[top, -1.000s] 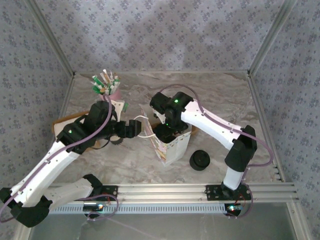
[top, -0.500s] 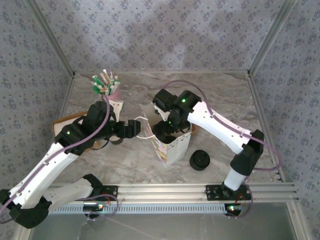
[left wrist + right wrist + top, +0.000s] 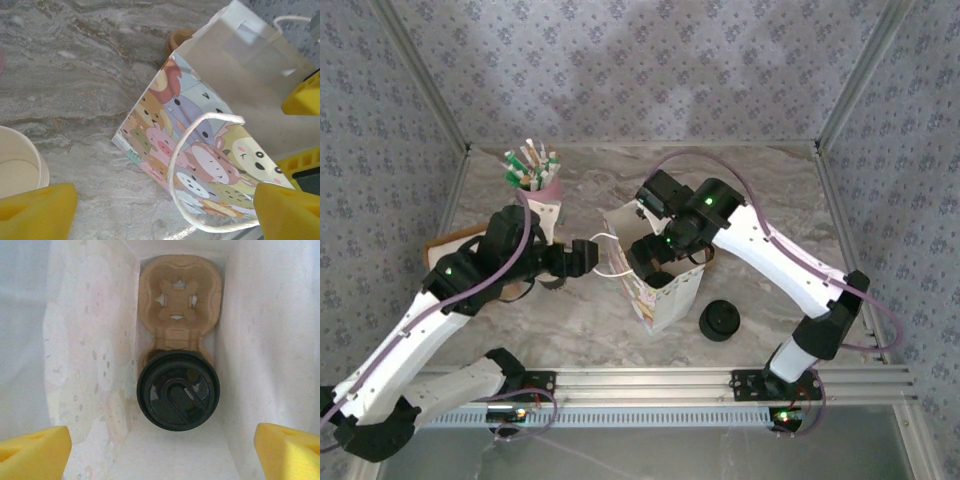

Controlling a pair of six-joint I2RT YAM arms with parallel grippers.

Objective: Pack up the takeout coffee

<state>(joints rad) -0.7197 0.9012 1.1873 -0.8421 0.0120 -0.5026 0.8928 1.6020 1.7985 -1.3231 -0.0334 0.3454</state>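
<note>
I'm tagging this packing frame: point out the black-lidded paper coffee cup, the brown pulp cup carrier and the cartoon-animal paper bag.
Black-lidded paper coffee cup (image 3: 178, 390): right wrist view, lid centre.
Brown pulp cup carrier (image 3: 177, 335): right wrist view, neck between wells.
Cartoon-animal paper bag (image 3: 210, 150): left wrist view, printed side.

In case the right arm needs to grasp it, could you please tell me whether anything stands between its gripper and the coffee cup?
Nothing visible does. The lidded coffee cup sits in a cardboard carrier at the bottom of the paper bag, and the open right gripper looks straight down at it through empty space.
</note>
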